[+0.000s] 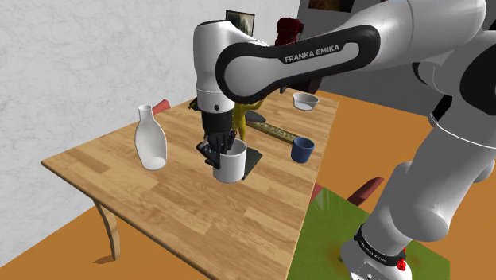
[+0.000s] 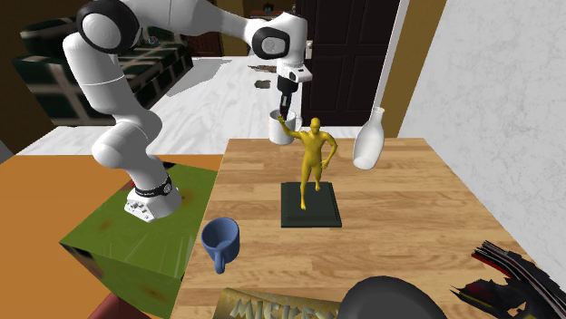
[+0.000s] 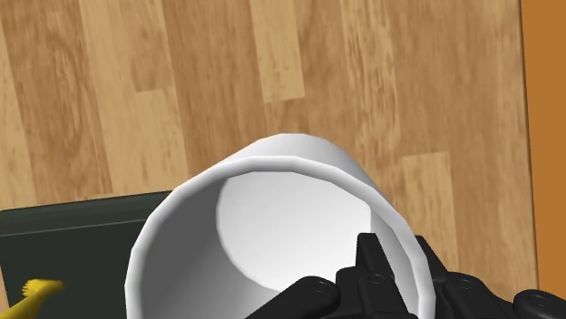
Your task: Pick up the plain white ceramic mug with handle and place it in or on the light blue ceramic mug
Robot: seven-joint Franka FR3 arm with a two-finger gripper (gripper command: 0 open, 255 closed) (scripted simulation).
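Plainly, the fingers (image 3: 367, 263) pinched the white mug's (image 3: 272, 227) wall, one inside the rim and one outside, just beside the yellow figure's dark base (image 3: 73, 227). Its handle was hidden, and I could not tell whether it touched the counter (image 1: 159, 199). The blue mug (image 1: 302, 149) stood well apart.

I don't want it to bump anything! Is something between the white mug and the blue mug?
Yes: the yellow figure on its dark base stands close beside the white mug, roughly toward the blue mug.
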